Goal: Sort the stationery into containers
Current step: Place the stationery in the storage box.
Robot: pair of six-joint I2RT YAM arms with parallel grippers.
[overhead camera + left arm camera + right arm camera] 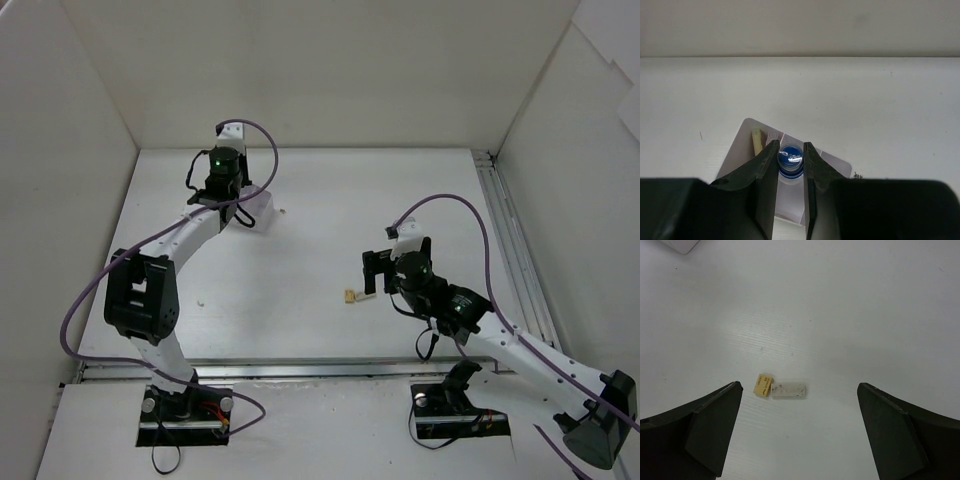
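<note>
My left gripper [228,200] hangs over the white divided box [260,210] at the back of the table. In the left wrist view it [791,146] is shut on the blue cap of the blue-and-white tube [790,160], which it holds over a compartment of the box [839,162]. A pale yellow pencil-like stick [756,140] lies in the compartment to the left. My right gripper [374,272] is open and empty above a tan eraser bit [763,384] and a grey-white eraser bit [788,390] that touch each other on the table [340,285]. The bits lie between its spread fingers [715,420]. No other pens show.
White walls enclose the table on the left, back and right. A metal rail [510,240] runs along the right side. A small speck [201,301] lies near the left arm. A corner of the box [682,245] shows at the top of the right wrist view.
</note>
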